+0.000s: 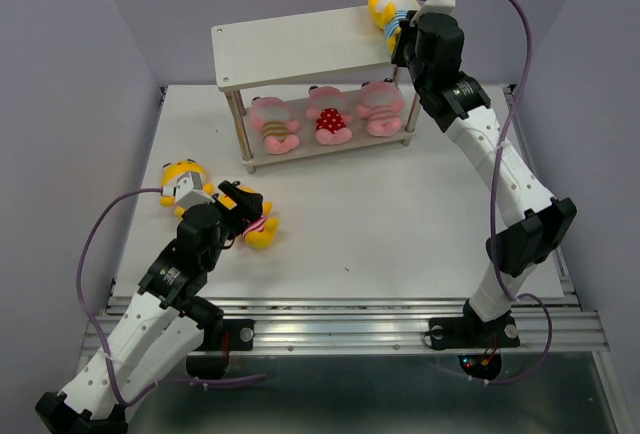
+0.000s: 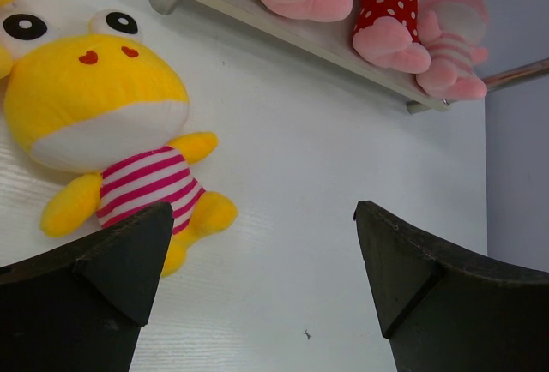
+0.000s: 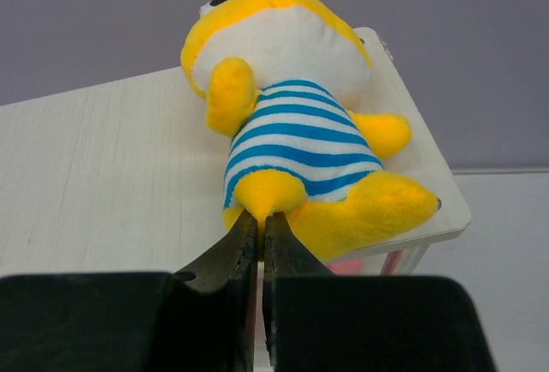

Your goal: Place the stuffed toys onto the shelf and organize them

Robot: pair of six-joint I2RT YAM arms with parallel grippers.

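right gripper [image 3: 260, 218] clamped on blue-striped toy [image 3: 292, 141] (atop shelf [image 3: 103, 166]), left gripper [image 2: 262, 209] spread wide

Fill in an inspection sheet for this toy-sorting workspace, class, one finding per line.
Surface: white table.
Job's things: shelf; three pink toys on its lower tier; blue-striped toy at its top board's right end; two yellow toys lying on the table.
Clutter: nothing seen.
Grippers: left gripper, jaws open, above the table near a yellow toy; right gripper, jaws shut on the blue-striped toy's foot.
Cables: purple cables, looping freely.
Surroundings: lilac walls.
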